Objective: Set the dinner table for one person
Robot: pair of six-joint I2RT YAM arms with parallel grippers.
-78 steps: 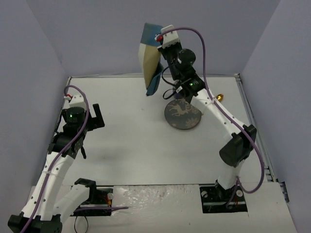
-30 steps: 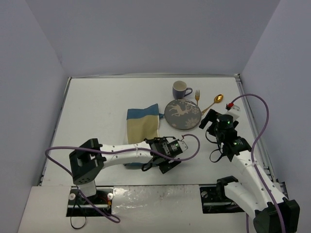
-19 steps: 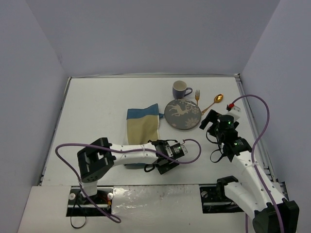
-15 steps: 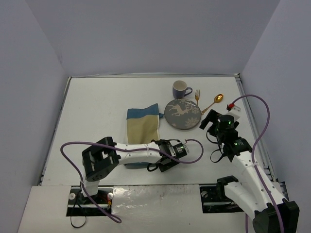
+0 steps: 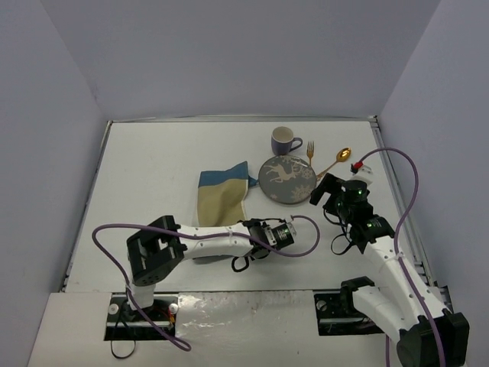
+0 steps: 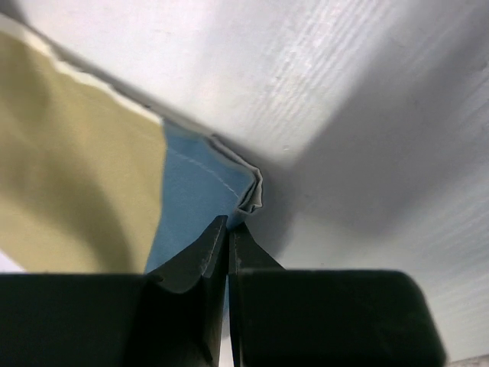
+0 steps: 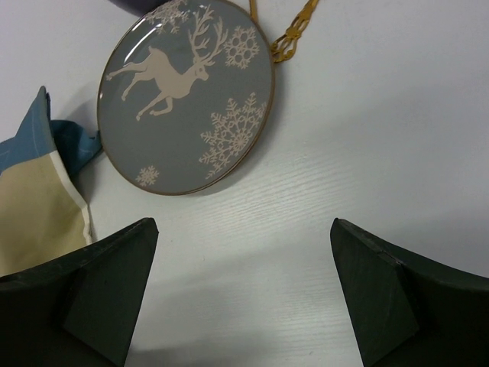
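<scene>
**Left tool grips placemat corner as the place setting takes shape**

The left tool (image 6: 228,229), jaws pressed together on the blue near corner of the blue-and-tan placemat (image 5: 221,200), appears to be folding over the rumpled cloth on the white counter (image 5: 153,176), which lies beneath everything in the walled bay. The deer plate (image 5: 286,180) lies at the cloth's 2 o'clock. The right tool (image 7: 241,229) hovers spread and empty at the plate's 4 o'clock. The next move likely calls for a lift of the cloth up and away toward 11 o'clock.
</scene>
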